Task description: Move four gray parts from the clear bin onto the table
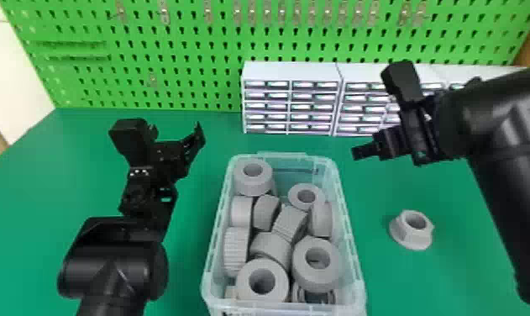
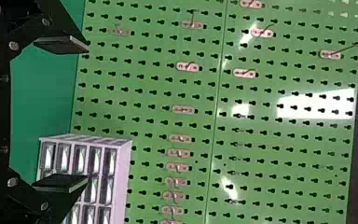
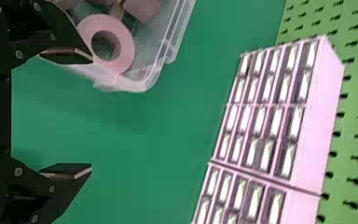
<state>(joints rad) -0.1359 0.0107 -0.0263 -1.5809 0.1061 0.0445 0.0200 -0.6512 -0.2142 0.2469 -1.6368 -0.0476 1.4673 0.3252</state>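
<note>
Green pegboard (image 1: 192, 67) at the back, fitted with metal hooks (image 1: 282, 14); white drawer cabinets (image 1: 293, 71) at its foot, on a green tabletop (image 1: 24, 189). Clear bin (image 1: 347, 218), open-topped, in the middle of the tabletop: holding a jumble of gray parts (image 1: 272, 250), mostly thick rings and ridged or smooth round pieces, some upright, some lying with the hole upward. One loose gray part (image 1: 398, 232) — flanged, six-sided collar, hole upward — on the tabletop, to the right of the bin and apart from it. Left end effector (image 1: 192, 142), raised left of the bin, fingers (image 2: 61, 45) spread. Right end effector (image 1: 362, 152), raised right of the bin's far end, fingers (image 3: 67, 56) likewise spread.
</note>
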